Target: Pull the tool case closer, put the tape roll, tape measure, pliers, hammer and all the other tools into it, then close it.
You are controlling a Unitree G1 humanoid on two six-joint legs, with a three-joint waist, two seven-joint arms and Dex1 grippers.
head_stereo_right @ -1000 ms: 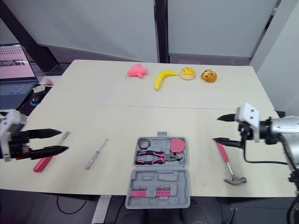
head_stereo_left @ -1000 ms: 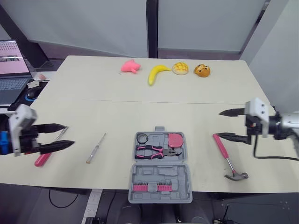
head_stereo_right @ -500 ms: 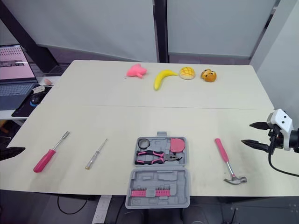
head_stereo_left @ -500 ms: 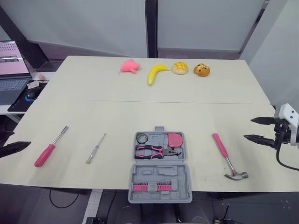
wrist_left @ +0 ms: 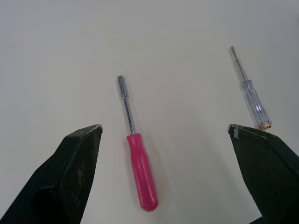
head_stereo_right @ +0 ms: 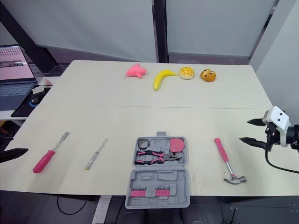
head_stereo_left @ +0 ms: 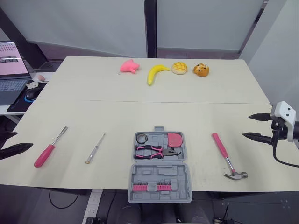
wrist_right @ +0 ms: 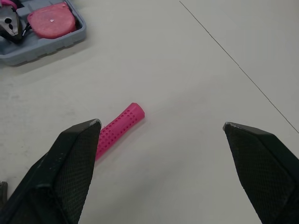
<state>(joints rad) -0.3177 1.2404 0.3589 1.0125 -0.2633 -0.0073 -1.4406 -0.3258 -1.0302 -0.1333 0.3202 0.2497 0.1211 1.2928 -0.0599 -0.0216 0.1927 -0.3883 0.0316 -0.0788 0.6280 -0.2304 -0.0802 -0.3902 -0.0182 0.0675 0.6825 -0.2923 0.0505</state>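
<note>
The open grey plastic tool case [head_stereo_left: 160, 168] lies at the 6 o'clock edge of the pale table [head_stereo_left: 117, 114], its lid towards 6 o'clock with a pink strip of bits [head_stereo_left: 150, 187] in it. In its tray, the small black tape roll [head_stereo_left: 142, 138] sits in the 11 o'clock corner, the pink tape measure [head_stereo_left: 175, 139] in the 1 o'clock corner, and the pink-handled pliers [head_stereo_left: 156, 151] lie across below them.

At 3 o'clock from the case lies the pink-handled steel hammer [head_stereo_left: 228, 156], head towards 5 o'clock. Further out at 3 o'clock the right gripper [head_stereo_left: 245, 126] hovers, fingers spread wide, holding nothing.

At 9 o'clock from the case lie the slim clear-handled screwdriver [head_stereo_left: 95, 149] and, further out, the pink-handled screwdriver [head_stereo_left: 48, 148]. The left gripper [wrist_left: 164, 127] hangs beyond them at 9 o'clock, also spread wide and empty.
</note>
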